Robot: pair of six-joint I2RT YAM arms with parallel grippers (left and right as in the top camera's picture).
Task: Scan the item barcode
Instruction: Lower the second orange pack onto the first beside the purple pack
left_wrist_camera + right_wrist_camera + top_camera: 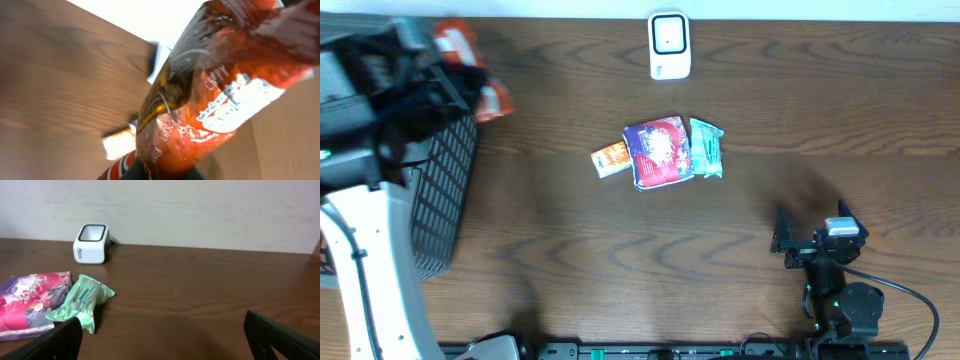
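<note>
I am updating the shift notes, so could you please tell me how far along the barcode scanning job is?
Done: no scan can be confirmed from these views. In hand: the left end effector is shut on an orange snack packet, held beside the basket, away from the scanner. Left: three packets lie in front of the scanner; the right end effector is open and holds nothing.
</note>
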